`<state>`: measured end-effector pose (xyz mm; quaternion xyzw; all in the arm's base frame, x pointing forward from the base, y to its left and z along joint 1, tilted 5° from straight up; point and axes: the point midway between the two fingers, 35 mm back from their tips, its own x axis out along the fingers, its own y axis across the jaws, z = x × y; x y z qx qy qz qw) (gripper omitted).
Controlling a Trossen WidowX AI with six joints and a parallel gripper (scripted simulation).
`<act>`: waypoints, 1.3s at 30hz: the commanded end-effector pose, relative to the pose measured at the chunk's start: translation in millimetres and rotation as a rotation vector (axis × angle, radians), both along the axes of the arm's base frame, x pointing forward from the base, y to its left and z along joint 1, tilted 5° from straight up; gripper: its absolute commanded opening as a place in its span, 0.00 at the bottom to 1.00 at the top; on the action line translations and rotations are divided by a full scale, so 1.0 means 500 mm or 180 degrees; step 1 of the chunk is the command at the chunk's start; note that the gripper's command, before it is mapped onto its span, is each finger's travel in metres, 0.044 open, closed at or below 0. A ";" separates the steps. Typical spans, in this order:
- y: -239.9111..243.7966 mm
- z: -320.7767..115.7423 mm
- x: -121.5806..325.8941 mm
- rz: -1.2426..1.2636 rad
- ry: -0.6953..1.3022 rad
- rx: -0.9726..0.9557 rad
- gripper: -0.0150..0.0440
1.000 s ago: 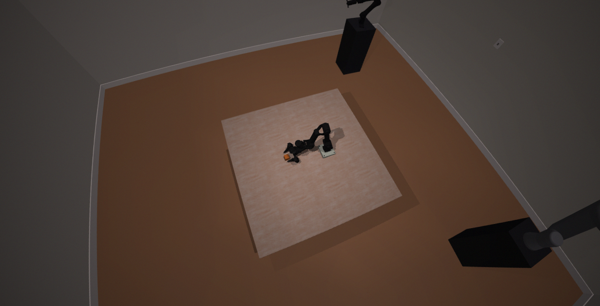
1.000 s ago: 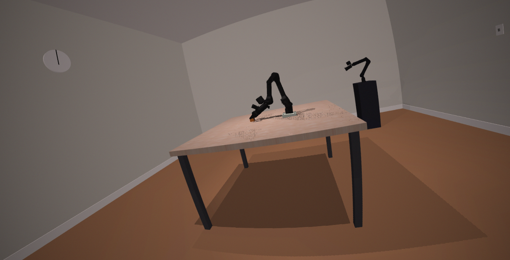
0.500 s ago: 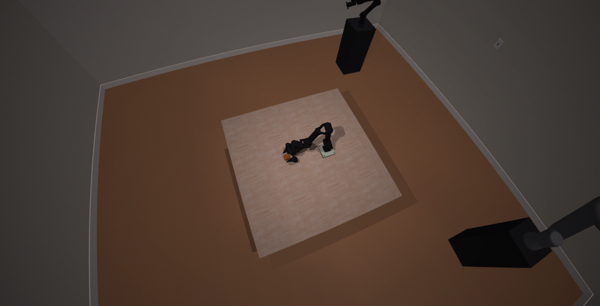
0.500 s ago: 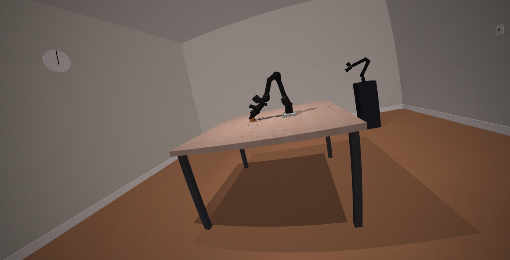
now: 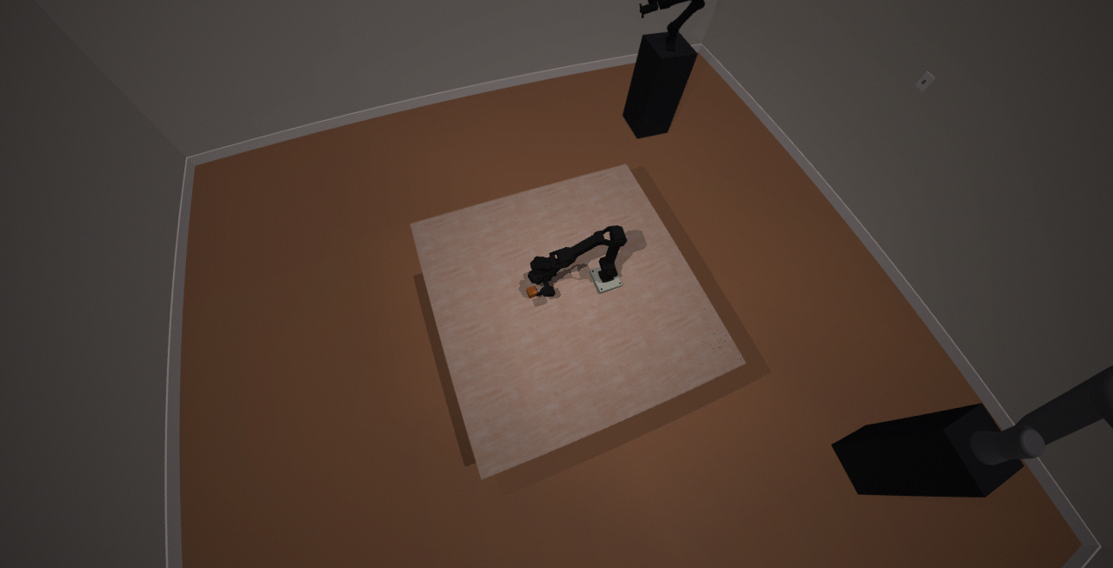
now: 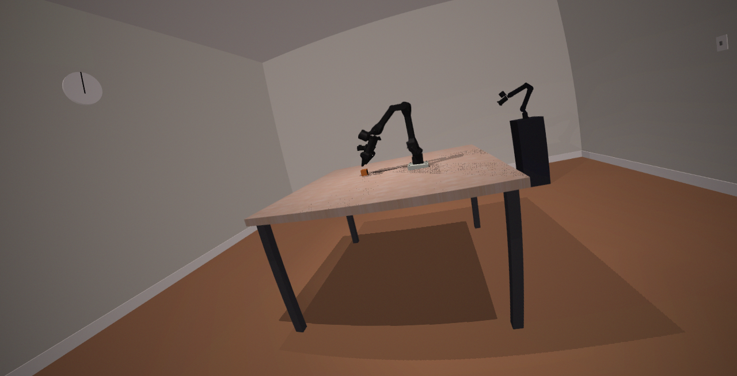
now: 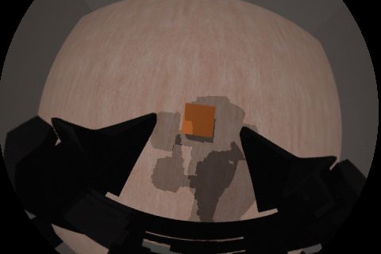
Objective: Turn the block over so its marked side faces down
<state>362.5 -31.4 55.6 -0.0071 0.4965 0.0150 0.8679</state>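
Pale wood-grained worktop point(image 5: 591, 377) point(image 6: 391, 196) point(image 7: 190, 48): the orange block point(image 5: 532, 291) point(image 6: 364, 172) point(image 7: 198, 121) is rested on it, below the opened, empty end effector point(image 5: 540, 289) point(image 6: 363, 163) point(image 7: 199, 124). Release seems done; marking unseen, so the downward face should be checked.

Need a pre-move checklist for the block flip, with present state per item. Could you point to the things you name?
1. Hand point(image 5: 542, 281) point(image 6: 363, 163) point(image 7: 199, 124) open: ok
2. Nothing held between the fingers: ok
3. Block point(image 5: 532, 291) point(image 6: 364, 172) point(image 7: 198, 121) resting on the table point(image 5: 591, 377) point(image 6: 412, 188) point(image 7: 190, 48): ok
4. Block between the two fingertips in the wrist view, not off to one side: ok
5. Block's top face plain orange, no mark seen: ok
6. Marked side facing down: cannot tell, underside hidden
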 end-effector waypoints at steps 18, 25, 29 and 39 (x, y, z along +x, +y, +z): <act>0.001 0.074 0.042 0.0011 0.1305 -0.0073 1.00; 0.003 0.085 0.055 0.0017 0.1834 -0.0109 1.00; 0.004 0.085 0.053 0.0017 0.1834 -0.0109 1.00; 0.003 0.013 0.050 0.0017 0.1834 -0.0109 1.00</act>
